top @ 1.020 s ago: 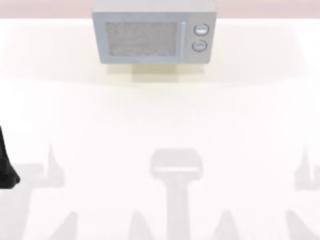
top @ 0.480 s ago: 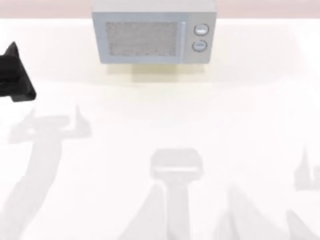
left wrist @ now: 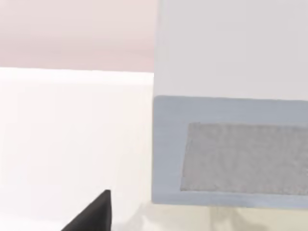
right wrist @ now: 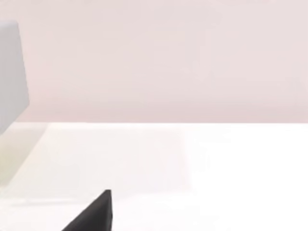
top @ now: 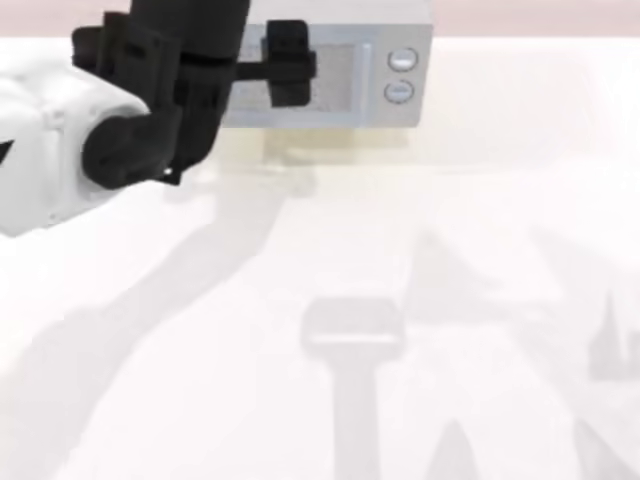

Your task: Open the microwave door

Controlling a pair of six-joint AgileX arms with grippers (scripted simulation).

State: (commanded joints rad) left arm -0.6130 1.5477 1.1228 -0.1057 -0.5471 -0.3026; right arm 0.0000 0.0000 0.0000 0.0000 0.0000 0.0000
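Note:
The microwave (top: pixel 400 25) stands at the table's back edge, centre. Its door (top: pixel 340 85) sits flush with the front, mesh window facing forward, with two silver knobs (top: pixel 400 75) to the right of it. My left gripper (top: pixel 290 65) hangs open in front of the door's left half and above the table, hiding part of the window. In the left wrist view the door (left wrist: pixel 168 144) and mesh window (left wrist: pixel 245 159) show close up at the right, with one black fingertip (left wrist: pixel 98 214) low in the frame and nothing held. My right gripper is outside the top view; one of its fingertips (right wrist: pixel 98 214) shows over bare table.
The white and black left arm (top: pixel 120 110) covers the table's back left. The right wrist view catches a corner of the microwave (right wrist: pixel 9 72) against the pink back wall (right wrist: pixel 168 57). Arm shadows lie across the white table (top: pixel 450 250).
My left arm has swung from the table's left edge up and rightward, and its gripper now sits in front of the microwave door. The door has not moved.

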